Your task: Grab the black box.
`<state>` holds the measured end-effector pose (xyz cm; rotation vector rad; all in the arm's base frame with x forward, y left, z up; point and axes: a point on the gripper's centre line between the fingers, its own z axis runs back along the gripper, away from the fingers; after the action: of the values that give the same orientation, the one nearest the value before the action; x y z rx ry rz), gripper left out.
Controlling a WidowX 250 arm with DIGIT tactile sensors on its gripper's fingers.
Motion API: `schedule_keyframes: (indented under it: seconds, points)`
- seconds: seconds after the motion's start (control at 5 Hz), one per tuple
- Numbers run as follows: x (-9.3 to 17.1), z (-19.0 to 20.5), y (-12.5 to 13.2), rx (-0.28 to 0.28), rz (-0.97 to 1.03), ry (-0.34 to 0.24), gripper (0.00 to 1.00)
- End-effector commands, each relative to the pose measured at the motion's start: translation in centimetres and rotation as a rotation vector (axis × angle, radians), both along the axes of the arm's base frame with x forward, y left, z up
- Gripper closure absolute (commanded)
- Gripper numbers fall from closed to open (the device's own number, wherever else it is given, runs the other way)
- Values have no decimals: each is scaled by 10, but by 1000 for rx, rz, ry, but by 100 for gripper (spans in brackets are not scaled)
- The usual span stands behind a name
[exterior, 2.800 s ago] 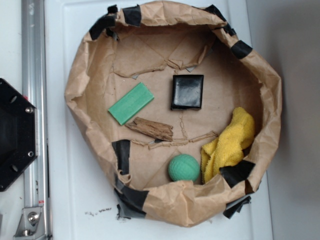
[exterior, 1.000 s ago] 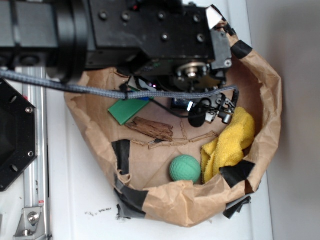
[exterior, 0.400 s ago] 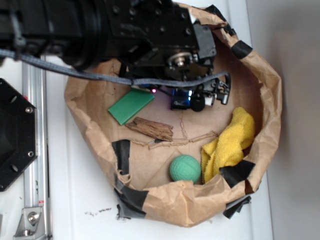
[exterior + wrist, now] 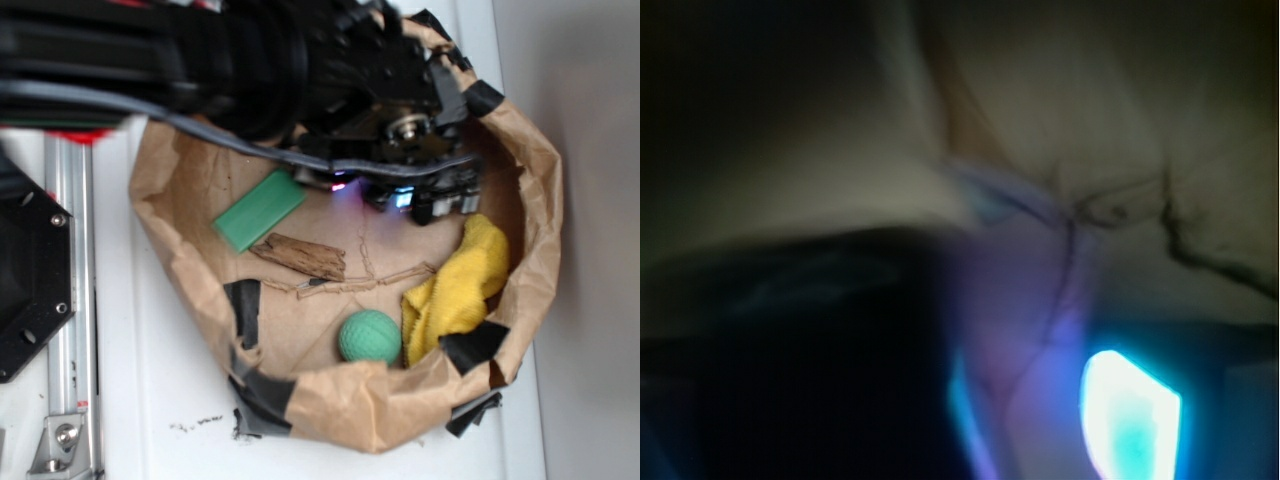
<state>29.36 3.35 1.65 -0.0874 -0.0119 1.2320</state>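
Lining paper bowl (image 4: 540, 200): green ball (image 4: 369, 336), yellow cloth (image 4: 455, 285)

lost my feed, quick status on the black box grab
Gripper down in paper nest, jaws hidden. Small glossy black box under it, grasp unconfirmed. Nothing in the way.

Your arm (image 4: 200, 60) reaches in from the upper left, motion-blurred, a grey cable (image 4: 250, 140) slung along its underside. Your gripper (image 4: 425, 195) points down at the far end, glowing blue-pink; finger state unreadable. Your wrist view is just blur.
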Motion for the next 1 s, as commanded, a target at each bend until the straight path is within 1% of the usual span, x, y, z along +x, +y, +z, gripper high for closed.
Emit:
schedule_keyframes:
  seconds: [0.0,0.2,0.4,0.6,0.8]
  points:
    - [6,23,-2,14,-11,-14,100]
    - [-10,60,7,56,-261,-37,100]
    - [-31,112,4,250,-510,-60,100]
    - [-45,163,1,363,-761,-80,100]
    - [-44,188,4,330,-1016,-82,100]
